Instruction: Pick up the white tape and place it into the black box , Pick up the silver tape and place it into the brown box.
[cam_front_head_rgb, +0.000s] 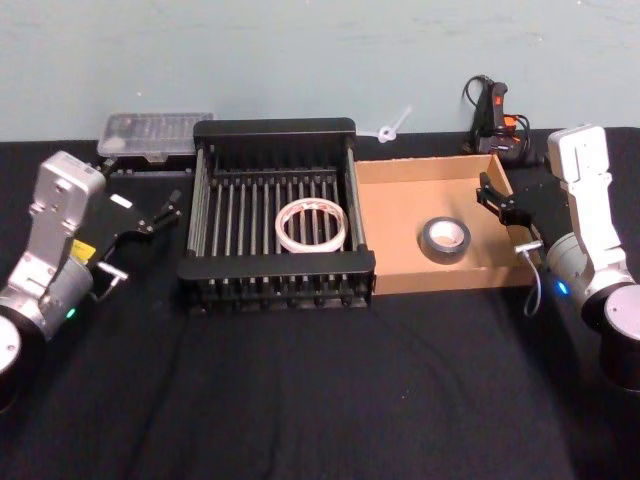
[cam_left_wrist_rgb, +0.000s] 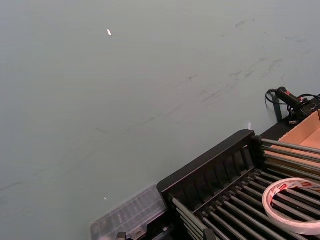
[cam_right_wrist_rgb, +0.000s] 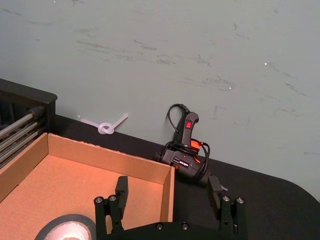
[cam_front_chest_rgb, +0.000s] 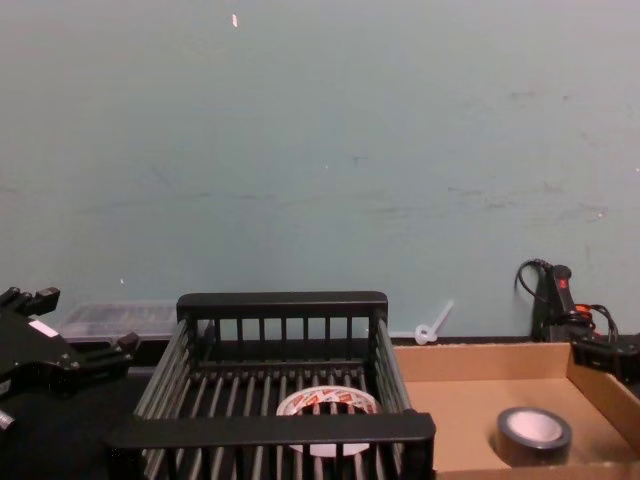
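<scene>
The white tape lies flat on the barred floor of the black box at the table's middle; its red-printed face also shows in the left wrist view. The silver tape lies flat in the brown box, which stands against the crate's right side. My right gripper hovers over that box's right wall, open and empty; in its wrist view the silver tape lies just left of the fingers. My left gripper stands open and empty, left of the crate.
A clear plastic case sits at the back left behind the crate. A black and red glue gun with its cord and a white zip tie lie by the wall. Black tabletop stretches in front of both boxes.
</scene>
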